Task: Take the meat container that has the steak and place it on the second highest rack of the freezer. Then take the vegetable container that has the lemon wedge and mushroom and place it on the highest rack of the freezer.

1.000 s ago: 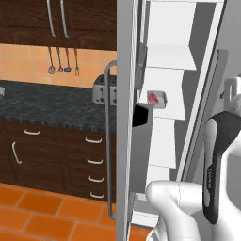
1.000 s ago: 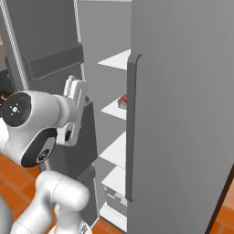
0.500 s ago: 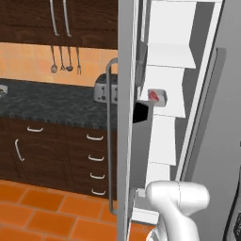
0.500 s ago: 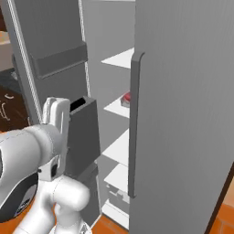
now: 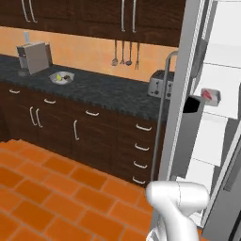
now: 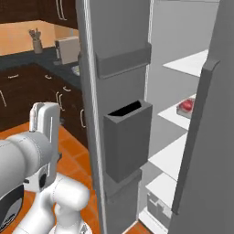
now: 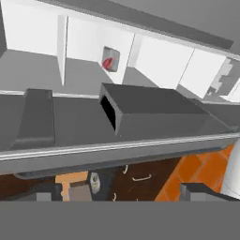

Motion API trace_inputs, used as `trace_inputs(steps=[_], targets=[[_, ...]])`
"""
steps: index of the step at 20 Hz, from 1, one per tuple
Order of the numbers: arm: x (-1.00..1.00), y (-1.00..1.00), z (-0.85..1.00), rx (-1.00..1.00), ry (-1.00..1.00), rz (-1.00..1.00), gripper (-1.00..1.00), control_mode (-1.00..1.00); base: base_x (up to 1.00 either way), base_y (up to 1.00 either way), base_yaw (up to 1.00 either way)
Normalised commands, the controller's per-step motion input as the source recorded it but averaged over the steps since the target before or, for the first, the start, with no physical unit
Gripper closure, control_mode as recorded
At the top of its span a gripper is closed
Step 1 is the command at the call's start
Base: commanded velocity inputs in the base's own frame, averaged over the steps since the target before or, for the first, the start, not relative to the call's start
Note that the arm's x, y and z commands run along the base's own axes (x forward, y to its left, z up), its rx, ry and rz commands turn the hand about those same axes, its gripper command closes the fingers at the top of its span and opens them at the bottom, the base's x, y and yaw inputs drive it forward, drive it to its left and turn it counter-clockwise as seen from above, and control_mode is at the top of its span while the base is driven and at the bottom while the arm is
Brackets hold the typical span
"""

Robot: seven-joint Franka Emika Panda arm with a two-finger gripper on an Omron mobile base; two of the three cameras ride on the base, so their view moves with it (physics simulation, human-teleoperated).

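Note:
The meat container point(image 6: 187, 106), a small grey tray holding the red steak point(image 6: 186, 104), sits inside the open freezer point(image 6: 178, 32) on the second white shelf from the top. The highest rack point(image 6: 196, 64) above it is bare. In the left base view the meat container point(image 5: 210, 96) shows past the door's edge. Far to the left, on the dark counter, lies the vegetable container point(image 5: 61, 78) with the lemon wedge point(image 5: 58, 76) and the mushroom point(image 5: 67, 76). My gripper point(image 7: 123, 192) is open and holds nothing. It faces the freezer door's inner side, with the meat container point(image 7: 110, 59) far beyond it.
The open freezer door point(image 6: 114, 68) carries a deep grey bin point(image 6: 128, 137) and stands between the arm and the shelves. A toaster point(image 5: 158, 84) stands by the door's bar handle point(image 5: 162, 113). A grey box point(image 5: 34, 57) stands behind the vegetable container. The floor is orange tile point(image 5: 42, 188).
The whole picture has shifted in both base views: the base has moved, bringing the counter and vegetable container into the left view. The arm has swung away from the shelves. The gripper stays open.

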Motion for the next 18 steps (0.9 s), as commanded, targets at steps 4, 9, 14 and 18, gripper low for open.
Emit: trace_inputs(steps=[4, 9, 14, 18], targets=[[0.00, 0.00, 0.00, 0.00, 0.00, 0.00, -1.00, 1.00, -0.22, 0.86, 0.48], [0.00, 0.00, 0.00, 0.00, 0.00, 0.00, -1.00, 1.00, -0.18, 0.88, 0.53], [0.00, 0.00, 0.00, 0.00, 0.00, 0.00, -1.00, 1.00, -0.09, 0.99, 0.56], [0.00, 0.00, 0.00, 0.00, 0.00, 0.00, -1.00, 1.00, -0.96, -0.30, 0.25]])
